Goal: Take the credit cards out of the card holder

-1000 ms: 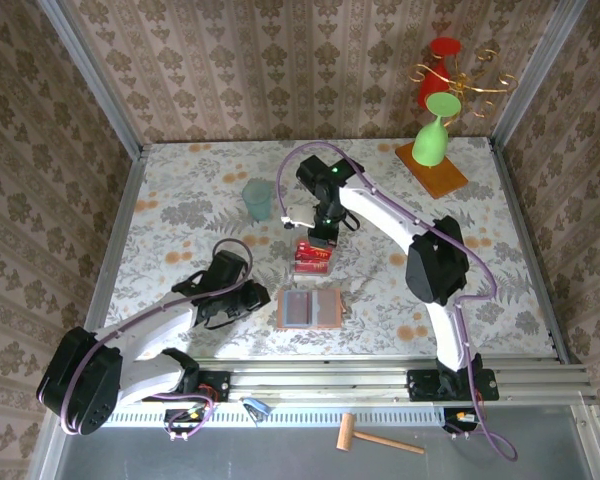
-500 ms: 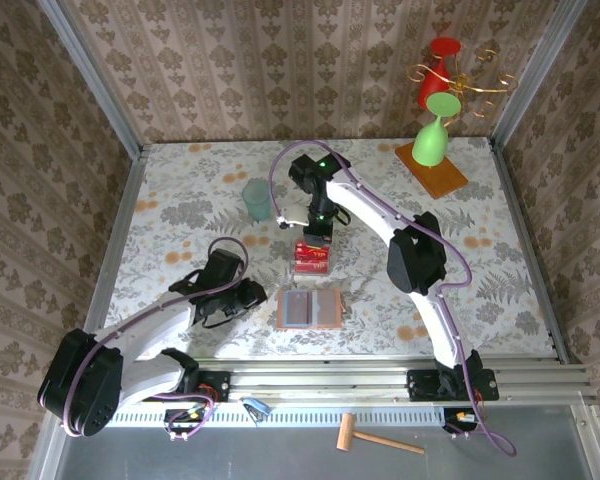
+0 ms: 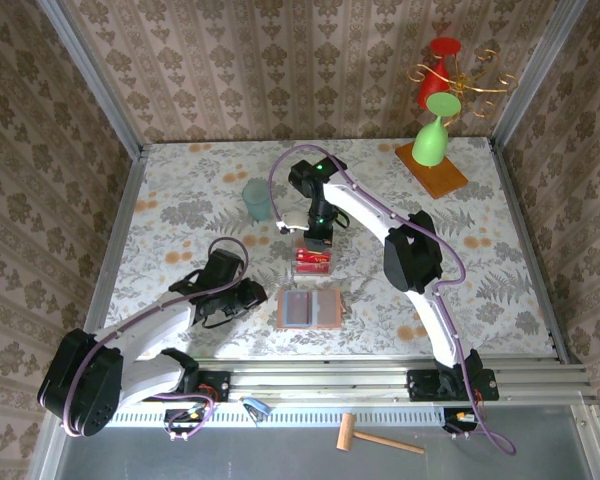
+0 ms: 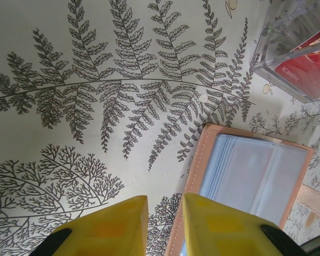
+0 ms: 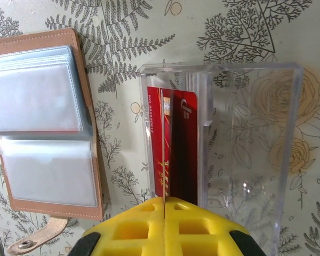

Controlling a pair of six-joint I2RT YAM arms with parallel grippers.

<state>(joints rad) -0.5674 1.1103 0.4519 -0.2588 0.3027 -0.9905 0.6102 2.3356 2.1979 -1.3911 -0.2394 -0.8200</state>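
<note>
The table (image 3: pixel 500 260) carries one open card holder (image 3: pixel 311 308), one clear tray (image 5: pixel 245 160) with at least two red cards (image 5: pixel 182 133), one teal cup (image 3: pixel 257 198), one green glass (image 3: pixel 432 135), one red glass (image 3: pixel 438 75), one gold wire rack (image 3: pixel 480 85) and one wooden board (image 3: pixel 445 178), with one mallet (image 3: pixel 375 437) below the rail.

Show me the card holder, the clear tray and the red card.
card holder (image 5: pixel 40 165), right wrist view, lower inner pocket
clear tray (image 5: pixel 250 138), right wrist view, bare right half
red card (image 5: pixel 184 154), right wrist view, red face
</note>
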